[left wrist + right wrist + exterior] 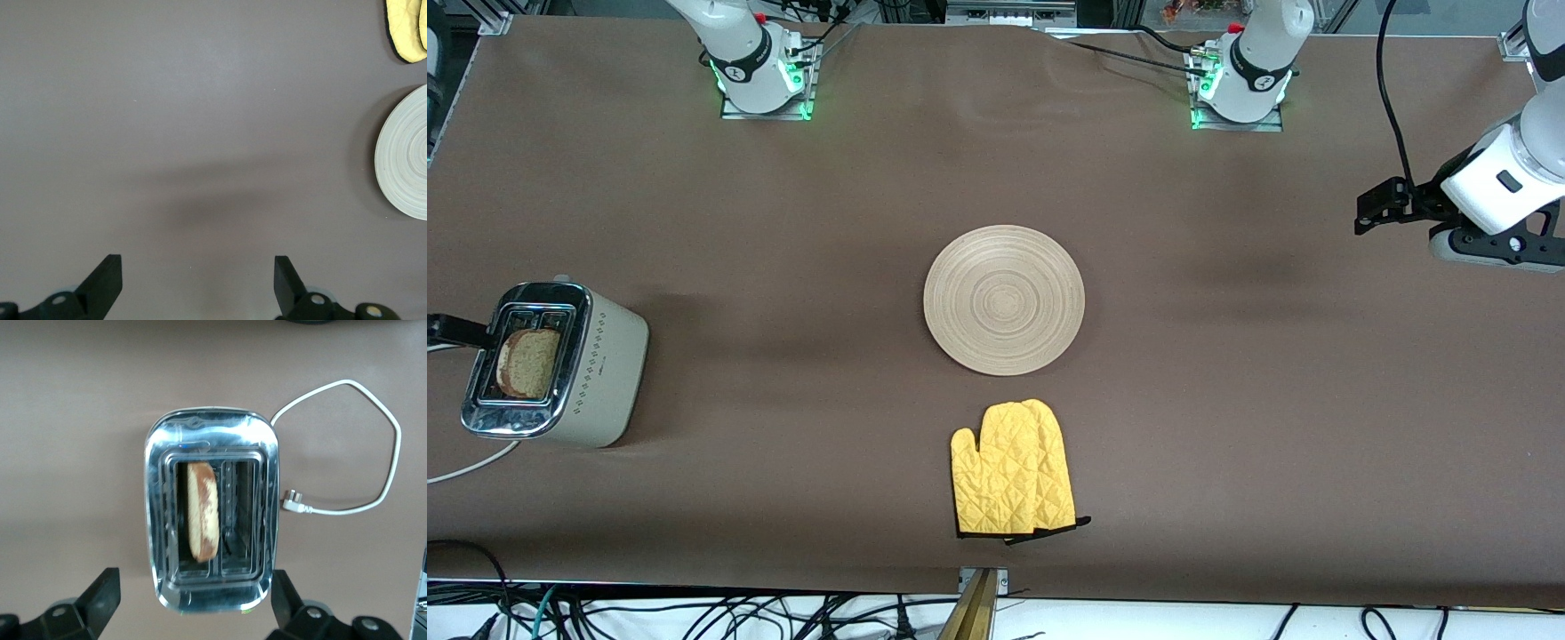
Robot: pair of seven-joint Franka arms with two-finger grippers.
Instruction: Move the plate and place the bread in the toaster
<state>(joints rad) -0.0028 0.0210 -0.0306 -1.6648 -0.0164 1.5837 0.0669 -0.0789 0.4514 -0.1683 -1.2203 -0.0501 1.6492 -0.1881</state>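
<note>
Bread (pixel 527 362) is sitting upright in one slot of the toaster (pixel 596 373), which is standing at the right arm's end of the table; in the right wrist view the slice's long axis is running along the slot, with the second slot beside it empty.

Right gripper (pixel 193 603) is hanging over the toaster with its fingers spread wide, pinching nothing. The bread is lying straight below it (so any further move here would be a plain vertical one, by my reading).

Plate (pixel 1004 300) is lying flat mid-table, with a yellow oven mitt (pixel 1011 469) just nearer the front camera than it, apart from it.

Left gripper (pixel 198 283) is hovering over bare table (pixel 200 120) toward the left arm's end, fingers spread and empty; the plate is lying well apart from it. That arm is waiting.

Judgement: the task is not looking finished yet.
</note>
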